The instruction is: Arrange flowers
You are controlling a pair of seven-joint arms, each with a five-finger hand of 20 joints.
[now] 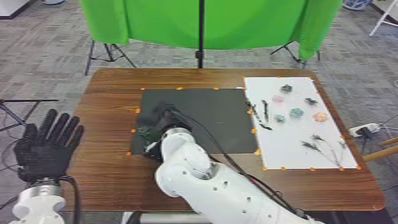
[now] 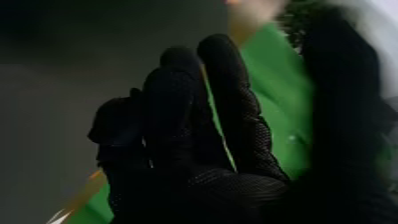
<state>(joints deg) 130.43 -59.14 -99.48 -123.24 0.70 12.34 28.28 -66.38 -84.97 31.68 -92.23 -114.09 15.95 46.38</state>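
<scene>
Over the black mat [image 1: 209, 100], the right hand [image 1: 167, 119] was loosely spread — thumb apart — near some green leaves [image 1: 144, 132].

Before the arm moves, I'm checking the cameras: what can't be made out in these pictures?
Head view: the kinds of the small flowers on the white sheet; too small.
Head view: the outline of the right hand; black and blurred against the dark mat.
Right wrist view: the rest of the greenery; the glove and top edge hide it.
Head view: the table behind the right arm; the arm covers it.
</scene>
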